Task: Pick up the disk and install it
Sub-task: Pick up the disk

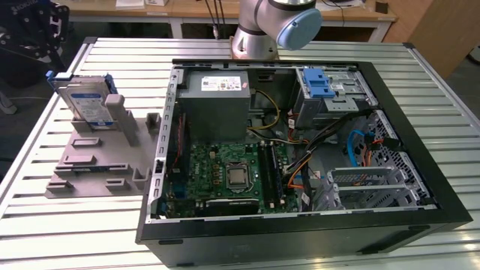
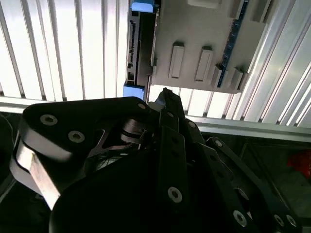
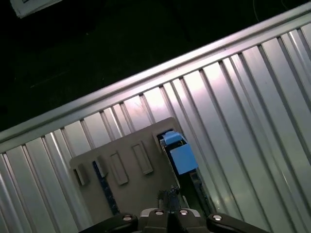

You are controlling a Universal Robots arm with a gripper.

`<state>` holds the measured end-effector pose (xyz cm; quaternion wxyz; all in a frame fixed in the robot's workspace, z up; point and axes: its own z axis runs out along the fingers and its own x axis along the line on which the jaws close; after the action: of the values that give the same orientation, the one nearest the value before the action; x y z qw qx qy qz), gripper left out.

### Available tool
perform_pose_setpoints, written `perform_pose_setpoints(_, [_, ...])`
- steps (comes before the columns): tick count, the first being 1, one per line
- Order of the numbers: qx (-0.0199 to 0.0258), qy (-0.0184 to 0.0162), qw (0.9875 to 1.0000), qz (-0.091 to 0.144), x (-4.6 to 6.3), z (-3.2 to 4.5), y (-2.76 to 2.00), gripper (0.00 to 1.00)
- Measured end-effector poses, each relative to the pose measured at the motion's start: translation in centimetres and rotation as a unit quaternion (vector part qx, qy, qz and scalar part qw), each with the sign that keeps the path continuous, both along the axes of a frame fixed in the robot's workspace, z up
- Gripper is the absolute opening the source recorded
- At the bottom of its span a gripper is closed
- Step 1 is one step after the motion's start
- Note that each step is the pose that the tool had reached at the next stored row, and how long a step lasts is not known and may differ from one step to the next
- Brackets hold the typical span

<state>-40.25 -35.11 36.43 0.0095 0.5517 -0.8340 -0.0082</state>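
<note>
The disk stands on edge in a grey holder on the slatted table, at the exterior view's left of the open computer case. It is silver with a white-and-blue label and blue rails. In both wrist views the disk appears edge-on with its blue rail ends, beside the holder. My gripper hangs well above the table, short of the disk, its black fingers closed together with nothing between them.
Inside the case are a grey power supply box, a green mainboard, a blue clip on a metal cage and a drive cage. The arm's base stands behind the case. A desk lies beyond the table.
</note>
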Motion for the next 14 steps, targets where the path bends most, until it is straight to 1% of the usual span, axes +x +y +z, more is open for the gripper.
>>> perform_pose_setpoints(3, [0.0002, -0.0006, 0.9997, 0.023, 0.0, -0.08, 0.0, 0.11])
perform_pose_setpoints(5, [0.0003, -0.0008, 0.9996, 0.03, 0.0, -0.15, 0.04, 0.11])
perform_pose_setpoints(6, [0.0003, -0.0008, 0.9995, 0.032, -0.1, -0.17, 0.23, 0.11])
perform_pose_setpoints(9, [0.0002, -0.0008, 0.9994, 0.035, -0.2, -0.2, 1.13, 0.11])
perform_pose_setpoints(11, [0.0002, -0.0008, 0.9993, 0.037, -0.4, -0.25, 1.65, 0.11])
perform_pose_setpoints(12, [0.0002, -0.0008, 0.9992, 0.039, -0.5, -0.3, 1.82, 0.11])
perform_pose_setpoints(14, [0.0002, -0.0008, 0.999, 0.046, -0.6, -0.44, 1.9, 0.11])
